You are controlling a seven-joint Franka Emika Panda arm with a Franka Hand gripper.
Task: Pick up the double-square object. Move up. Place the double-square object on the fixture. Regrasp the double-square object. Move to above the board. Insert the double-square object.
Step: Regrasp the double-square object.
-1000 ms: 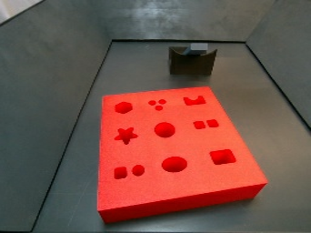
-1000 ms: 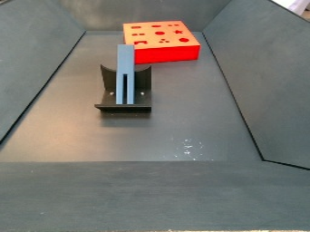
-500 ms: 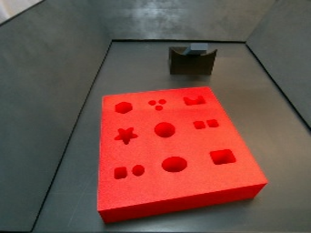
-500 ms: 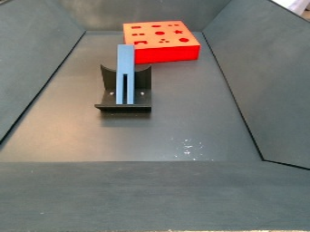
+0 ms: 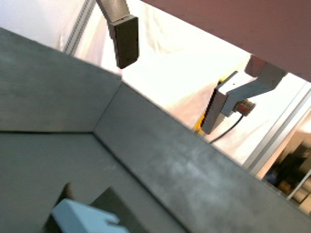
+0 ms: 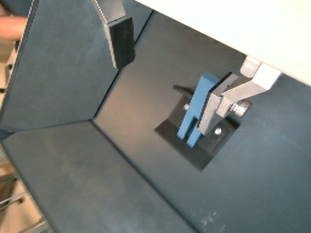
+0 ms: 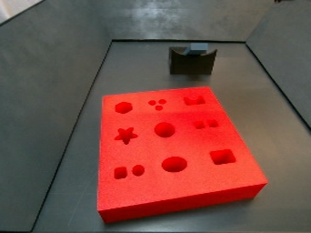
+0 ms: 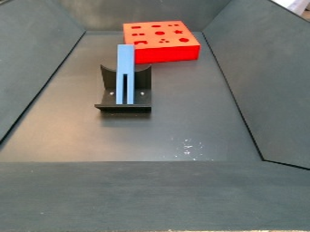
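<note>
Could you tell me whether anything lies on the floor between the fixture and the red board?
Nothing: in both side views the floor between the fixture, holding the double-square object, and the board is bare. The hand hangs open above.

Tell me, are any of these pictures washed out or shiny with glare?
A wrist view is overexposed behind the gripper, white beyond the bin wall. A side view shows small bright glints on the floor before the fixture. The board looks partly shaded.

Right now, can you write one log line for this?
gripper: open, empty, above floor | double-square object: leaning in fixture | board: holes empty
</note>
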